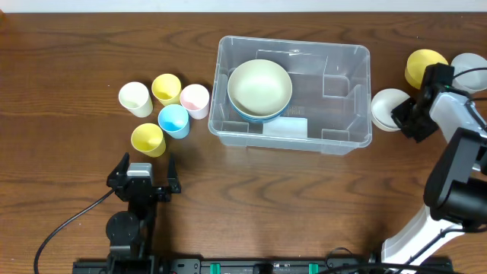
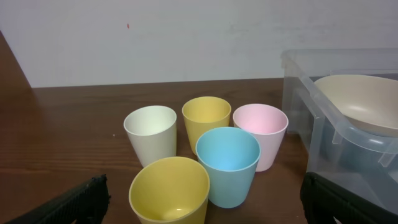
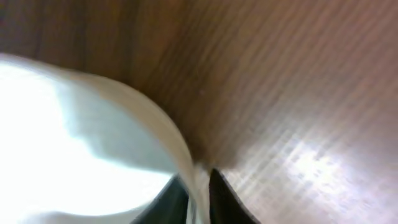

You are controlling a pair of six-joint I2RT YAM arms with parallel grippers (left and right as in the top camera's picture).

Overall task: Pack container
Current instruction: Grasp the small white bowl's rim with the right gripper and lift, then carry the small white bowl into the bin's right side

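The table (image 1: 68, 46) under me is dark brown wood with a strong grain, glossy enough to catch glare, and my left wrist view shows a plain white wall (image 2: 186, 37) rising behind its far edge. The container (image 1: 346, 122) sits at the middle of the table, toward the far edge. Its pale label (image 1: 285, 127) faces the near side, and a cream bowl (image 1: 259, 85) is nested on a blue bowl (image 1: 255, 116) in its left half. My left gripper (image 1: 147, 164) hangs near the front edge with its jaws spread wide and holds nothing. Just beyond it stand a white cup (image 1: 135, 97), a yellow cup (image 1: 166, 88), a pink cup (image 1: 195, 100), a blue cup (image 1: 173, 119) and a second yellow cup (image 1: 148, 138). Toward the right edge, my right gripper (image 3: 199, 196) is pinched tight on the rim of a white bowl (image 1: 386, 106), which rests just beside the container's right wall. A yellow bowl (image 1: 422, 67) and a pale bowl (image 1: 470, 70) lie beyond it.
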